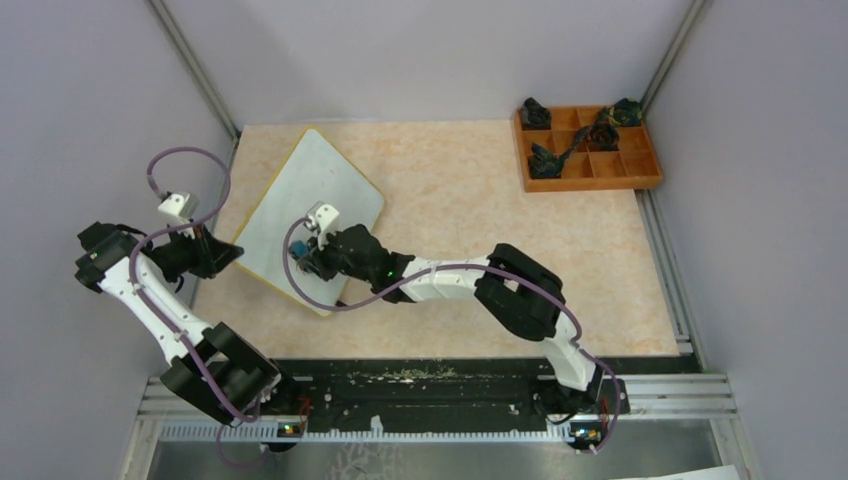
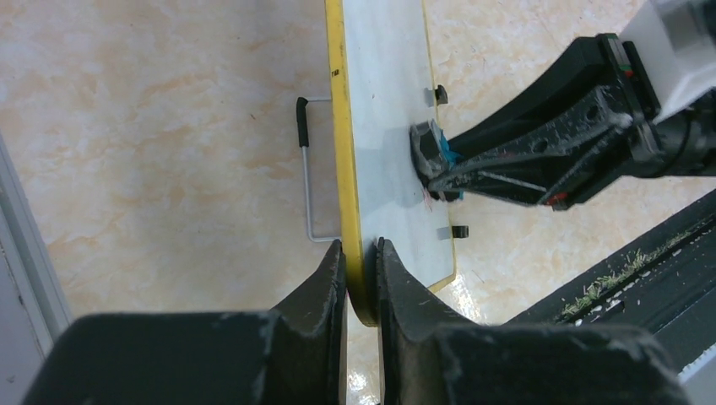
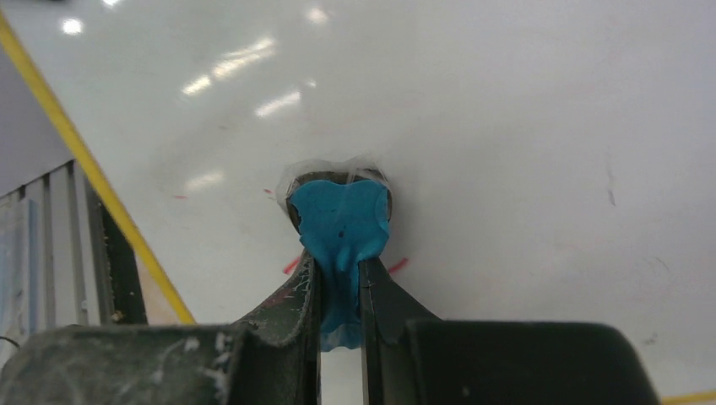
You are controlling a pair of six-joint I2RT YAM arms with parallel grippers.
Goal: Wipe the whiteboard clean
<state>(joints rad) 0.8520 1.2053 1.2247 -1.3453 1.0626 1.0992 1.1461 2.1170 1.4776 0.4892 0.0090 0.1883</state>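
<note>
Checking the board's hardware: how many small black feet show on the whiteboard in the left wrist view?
2, both along the whiteboard's right edge there: upper foot, lower foot near the corner. Others may be hidden.

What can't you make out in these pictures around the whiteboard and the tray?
Right wrist view: whatever lies under the blue wiper is covered by it and the right pincer; only stray red strokes show on the whiteboard.
Top view: the right arm hides the whiteboard's near part.
Top view: the dark things in the tray are too small to identify.
Left wrist view: the left pincer covers the board edge it clamps.
</note>
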